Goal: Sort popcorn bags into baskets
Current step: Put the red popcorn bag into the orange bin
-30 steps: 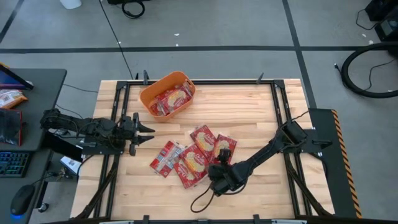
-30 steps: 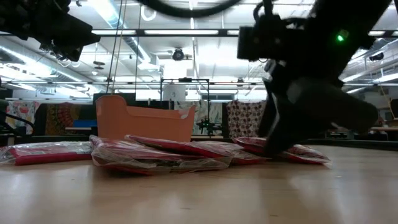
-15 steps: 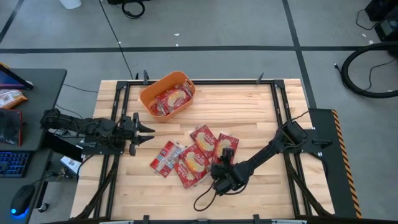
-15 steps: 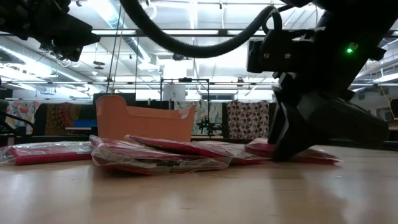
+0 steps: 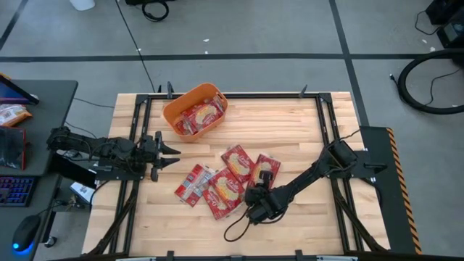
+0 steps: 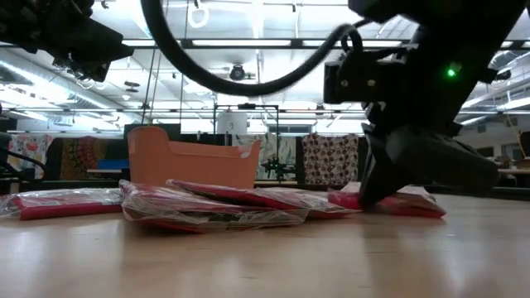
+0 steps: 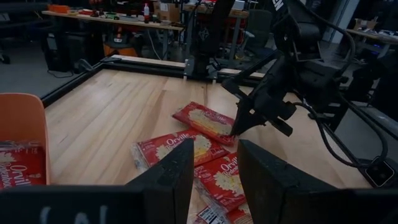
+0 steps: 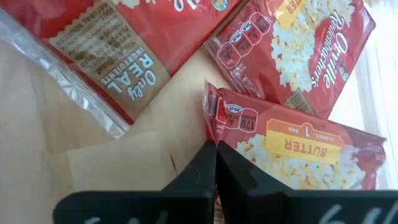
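Corner of a flat red plastic popcorn bag (image 8: pixel 292 149) is pinched between the right gripper's (image 8: pixel 214 163) pressed-together fingers, and it still lies on the wooden table (image 5: pixel 290 130). The other bags lie just beside it. The orange plastic tub (image 5: pixel 194 109) has not moved. The left gripper (image 5: pixel 168 154), fingers spread, waits at the left edge.

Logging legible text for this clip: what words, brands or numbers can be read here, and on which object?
"BUTTER" and "170": bag pinched by the right gripper.
"Orville Redenbacher's": bag beside it.
"ONLY REAL INGREDIENTS": front of bag.
"Orville": bag on the table, and the bag in the basket.
Smaller print is too small to read.
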Robot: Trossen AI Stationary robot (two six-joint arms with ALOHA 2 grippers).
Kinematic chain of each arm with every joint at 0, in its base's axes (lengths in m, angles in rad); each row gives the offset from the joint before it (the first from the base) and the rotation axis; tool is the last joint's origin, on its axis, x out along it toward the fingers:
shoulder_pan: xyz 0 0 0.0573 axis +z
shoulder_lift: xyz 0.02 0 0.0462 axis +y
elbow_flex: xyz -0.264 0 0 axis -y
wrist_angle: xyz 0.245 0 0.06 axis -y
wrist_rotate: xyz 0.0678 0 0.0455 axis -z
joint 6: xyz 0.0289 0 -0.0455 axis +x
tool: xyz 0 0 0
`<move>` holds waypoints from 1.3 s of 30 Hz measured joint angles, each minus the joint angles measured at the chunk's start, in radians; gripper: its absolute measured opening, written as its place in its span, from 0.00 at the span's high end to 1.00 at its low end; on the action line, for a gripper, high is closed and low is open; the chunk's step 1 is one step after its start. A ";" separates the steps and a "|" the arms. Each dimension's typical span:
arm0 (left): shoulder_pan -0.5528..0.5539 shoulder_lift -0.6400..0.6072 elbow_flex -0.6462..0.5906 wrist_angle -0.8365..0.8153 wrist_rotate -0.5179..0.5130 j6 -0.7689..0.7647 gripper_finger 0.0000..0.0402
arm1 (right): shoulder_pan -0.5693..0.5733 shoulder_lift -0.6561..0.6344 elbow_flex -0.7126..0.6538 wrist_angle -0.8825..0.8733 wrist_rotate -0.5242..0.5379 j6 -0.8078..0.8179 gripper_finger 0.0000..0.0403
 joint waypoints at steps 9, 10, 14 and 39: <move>0.000 0.000 0.000 0.000 0.000 0.000 0.68 | -0.020 0.001 0.150 -0.137 0.033 0.057 0.98; 0.000 0.000 0.000 0.000 0.000 0.000 0.68 | -0.027 0.001 0.172 -0.166 0.038 0.056 0.98; 0.000 0.000 0.000 0.000 0.000 0.009 0.68 | -0.060 0.001 0.262 -0.275 0.090 0.041 0.99; 0.000 0.000 0.000 0.000 0.000 0.002 0.68 | -0.381 0.000 0.724 -0.331 0.371 -0.517 0.99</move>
